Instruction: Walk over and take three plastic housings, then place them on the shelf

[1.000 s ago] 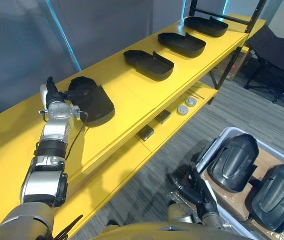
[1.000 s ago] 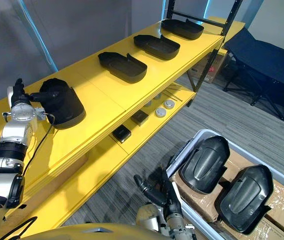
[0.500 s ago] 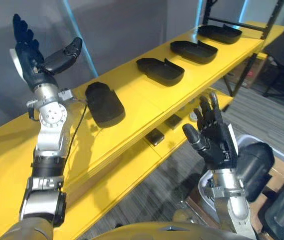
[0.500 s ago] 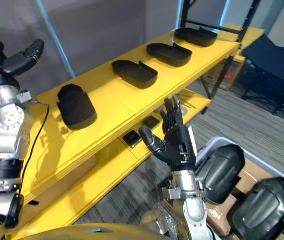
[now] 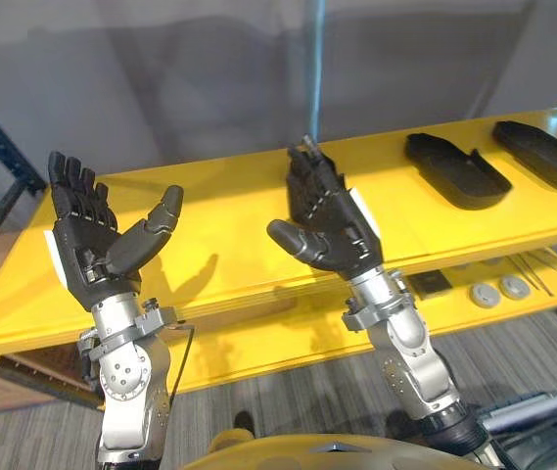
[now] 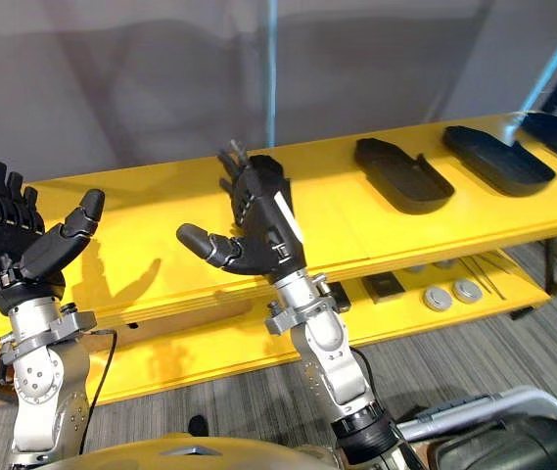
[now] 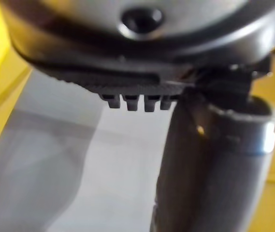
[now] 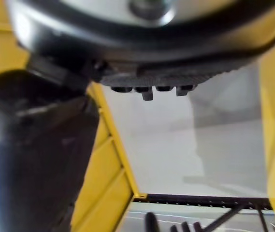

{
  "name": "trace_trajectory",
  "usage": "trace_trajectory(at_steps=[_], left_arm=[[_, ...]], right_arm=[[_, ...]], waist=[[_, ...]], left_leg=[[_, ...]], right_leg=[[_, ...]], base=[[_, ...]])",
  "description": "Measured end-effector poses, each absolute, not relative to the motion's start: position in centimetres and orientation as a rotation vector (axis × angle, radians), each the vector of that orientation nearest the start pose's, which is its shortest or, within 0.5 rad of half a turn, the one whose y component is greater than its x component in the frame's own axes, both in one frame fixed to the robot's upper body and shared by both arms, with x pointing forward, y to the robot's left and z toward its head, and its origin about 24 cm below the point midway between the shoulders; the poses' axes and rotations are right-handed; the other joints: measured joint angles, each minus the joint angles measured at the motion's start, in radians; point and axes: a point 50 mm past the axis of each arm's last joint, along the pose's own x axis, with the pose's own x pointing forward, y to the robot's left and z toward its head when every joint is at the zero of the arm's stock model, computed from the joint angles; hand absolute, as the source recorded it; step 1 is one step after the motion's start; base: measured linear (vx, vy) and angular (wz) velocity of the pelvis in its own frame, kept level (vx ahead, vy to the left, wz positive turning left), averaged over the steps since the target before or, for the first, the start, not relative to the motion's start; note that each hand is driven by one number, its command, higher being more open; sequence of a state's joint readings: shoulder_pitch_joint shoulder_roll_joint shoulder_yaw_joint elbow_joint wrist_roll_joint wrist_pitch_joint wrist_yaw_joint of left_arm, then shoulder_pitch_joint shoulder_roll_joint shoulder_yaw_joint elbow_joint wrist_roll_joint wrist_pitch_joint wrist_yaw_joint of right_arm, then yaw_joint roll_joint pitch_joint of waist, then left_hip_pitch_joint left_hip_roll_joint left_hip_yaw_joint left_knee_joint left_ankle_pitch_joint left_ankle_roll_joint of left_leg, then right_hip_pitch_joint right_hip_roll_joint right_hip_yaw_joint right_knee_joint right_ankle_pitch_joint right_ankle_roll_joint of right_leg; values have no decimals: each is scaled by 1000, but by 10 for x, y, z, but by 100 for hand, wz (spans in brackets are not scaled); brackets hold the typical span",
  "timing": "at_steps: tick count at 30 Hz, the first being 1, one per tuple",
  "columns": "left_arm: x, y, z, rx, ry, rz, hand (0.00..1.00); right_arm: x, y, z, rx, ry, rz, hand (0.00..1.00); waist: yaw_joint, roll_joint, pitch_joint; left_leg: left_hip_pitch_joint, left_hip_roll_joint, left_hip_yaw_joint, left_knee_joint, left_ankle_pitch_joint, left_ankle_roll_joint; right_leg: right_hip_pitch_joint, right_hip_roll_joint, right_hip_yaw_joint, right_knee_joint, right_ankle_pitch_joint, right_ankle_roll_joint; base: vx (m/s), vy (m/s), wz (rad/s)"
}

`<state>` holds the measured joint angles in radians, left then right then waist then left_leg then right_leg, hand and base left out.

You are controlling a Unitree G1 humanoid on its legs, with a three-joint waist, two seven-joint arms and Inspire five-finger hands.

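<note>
Black plastic housings (image 5: 454, 171): four seen on yellow shelf (image 5: 229, 201) | left hand (image 5: 82, 250), right hand (image 5: 332, 220) raised, fingers spread, empty | placing likely done or nearly

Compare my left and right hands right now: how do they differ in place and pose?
The left hand is raised before the left end of the shelf. The right hand is before its middle, nearer the housings. The left hand's thumb slants upward toward the right hand, while the right hand's thumb points roughly level toward the left hand. Both hands are open, fingers up, and hold nothing.
</note>
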<state>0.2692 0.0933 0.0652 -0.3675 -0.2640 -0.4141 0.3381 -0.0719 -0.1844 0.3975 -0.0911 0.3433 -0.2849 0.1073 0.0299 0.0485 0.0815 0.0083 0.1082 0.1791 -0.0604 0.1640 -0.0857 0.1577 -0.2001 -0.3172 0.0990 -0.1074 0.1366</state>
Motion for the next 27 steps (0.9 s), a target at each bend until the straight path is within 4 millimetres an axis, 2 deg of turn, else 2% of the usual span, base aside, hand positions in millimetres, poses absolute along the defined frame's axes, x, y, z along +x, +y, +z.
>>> trace_trajectory(at_steps=[6,10,13,15,16,27], left_arm=[[178,208,101,-212,-491,404,100],[176,205,97,-237,-470,389,100],[177,202,96,-260,-465,370,100],[177,200,95,-264,-463,362,100],[178,199,95,-267,-460,358,100],[181,188,87,-293,-420,325,100]], right_arm=[[265,-63,93,169,-285,457,100],[270,-47,91,161,-249,395,100],[268,-36,69,95,-159,340,100],[268,-31,48,61,-57,294,100],[267,-30,43,52,-33,283,100],[268,-31,46,-25,-126,126,100]], waist=[[25,-18,20],[42,-23,38],[49,-25,45],[53,-24,71],[53,-24,76],[50,-14,110]], left_leg=[[-27,-10,-41,0,13,7],[-30,-12,-51,-3,13,6],[-35,-13,-65,-22,24,4],[-36,-14,-67,-22,25,4],[-36,-14,-68,-22,25,4],[-50,-15,-79,-22,26,4]], right_leg=[[9,2,-38,-31,17,8],[14,4,-49,-36,16,6],[14,8,-64,-46,14,3],[15,9,-67,-47,14,3],[15,9,-67,-47,15,4],[11,10,-81,-48,13,0]], base=[[13,-2,17],[5,-12,10],[2,-27,14],[-2,-12,3],[0,0,0],[-1,-15,3]])
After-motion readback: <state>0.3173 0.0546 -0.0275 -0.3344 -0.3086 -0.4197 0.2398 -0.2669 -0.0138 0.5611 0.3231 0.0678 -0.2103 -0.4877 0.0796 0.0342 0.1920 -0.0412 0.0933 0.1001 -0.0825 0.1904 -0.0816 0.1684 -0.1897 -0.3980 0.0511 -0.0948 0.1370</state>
